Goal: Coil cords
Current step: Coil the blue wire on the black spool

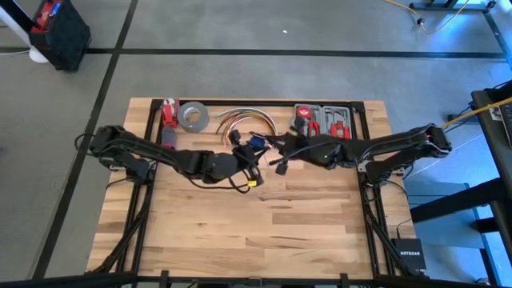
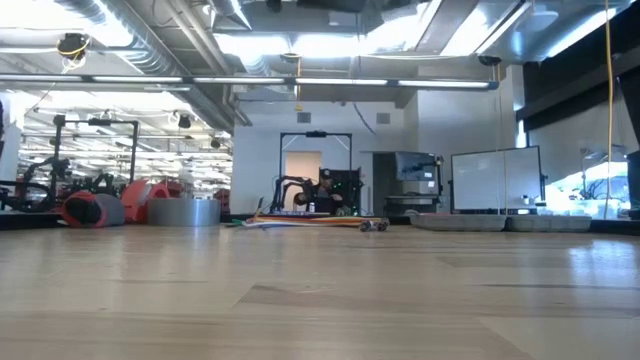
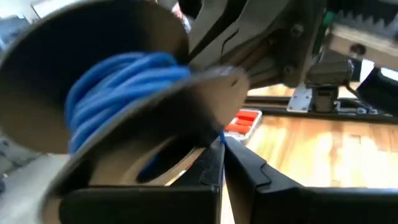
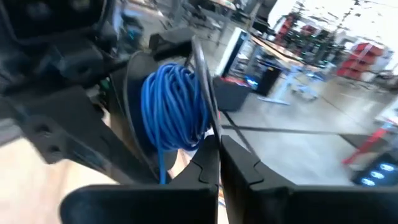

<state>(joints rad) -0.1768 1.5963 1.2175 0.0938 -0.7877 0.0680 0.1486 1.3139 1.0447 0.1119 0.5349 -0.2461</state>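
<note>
Holding the cords [image 4: 174, 106], a blue coil wound on a spool [image 3: 124, 93], between my two arms above the table [image 1: 240, 232] near its far middle. My left gripper [image 3: 222, 149] and right gripper [image 4: 219, 146] are both closed, the left pinching the blue cord and the right pinching one of the spool's flanges.
</note>
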